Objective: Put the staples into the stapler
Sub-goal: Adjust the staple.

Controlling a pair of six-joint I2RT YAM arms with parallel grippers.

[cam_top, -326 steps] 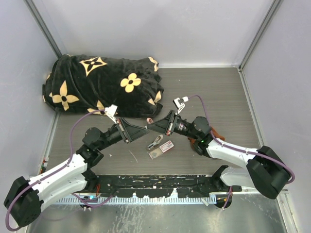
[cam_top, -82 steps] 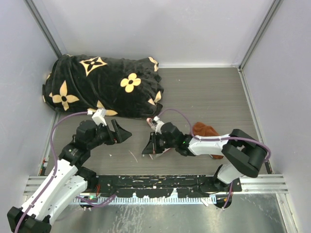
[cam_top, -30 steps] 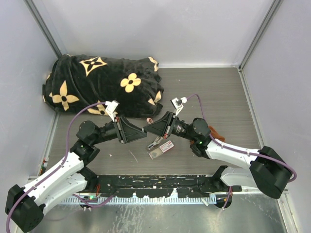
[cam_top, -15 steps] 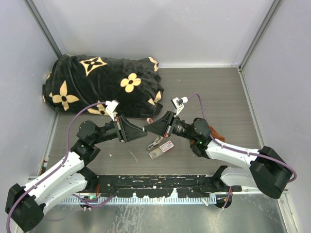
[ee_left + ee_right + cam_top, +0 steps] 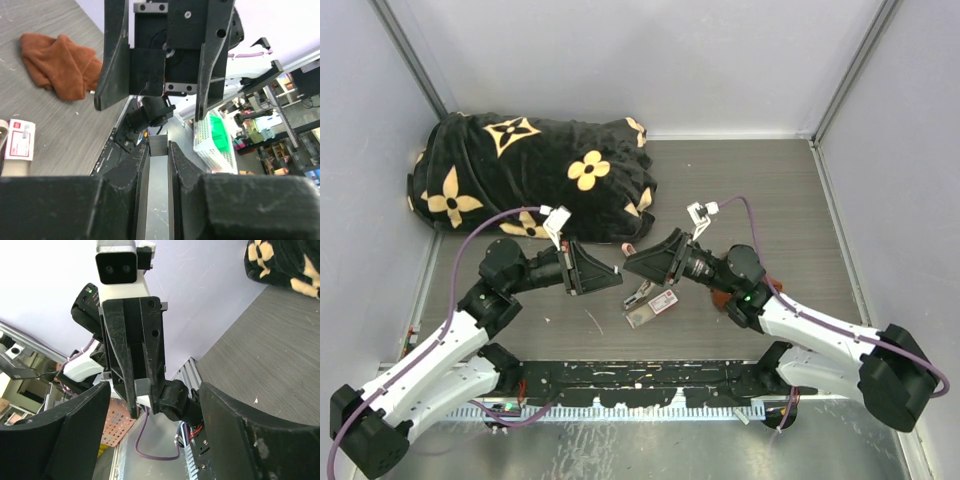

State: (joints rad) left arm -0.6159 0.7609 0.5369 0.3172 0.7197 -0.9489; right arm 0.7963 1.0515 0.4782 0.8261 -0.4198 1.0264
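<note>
Strip of staples [image 5: 158, 145] clamped in left gripper [image 5: 616, 279], facing right gripper [image 5: 632, 264], spread wide, gripping nothing. Stapler [image 5: 640, 293] on tabletop [image 5: 770, 200] at 5 o'clock below them, staple box [image 5: 660, 303] just beside.

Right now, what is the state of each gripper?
Left gripper: closed on the staples.
Right gripper: open, holding nothing.

- Grey wood-grain tabletop [image 5: 760, 200] under black flower-print blanket [image 5: 535, 175].
- Pale lilac walls [image 5: 640, 60] behind & left of blanket, another far right of it.
- Metal rail [image 5: 880, 373] along table edge opp. blanket.
- Light soft, even.
</note>
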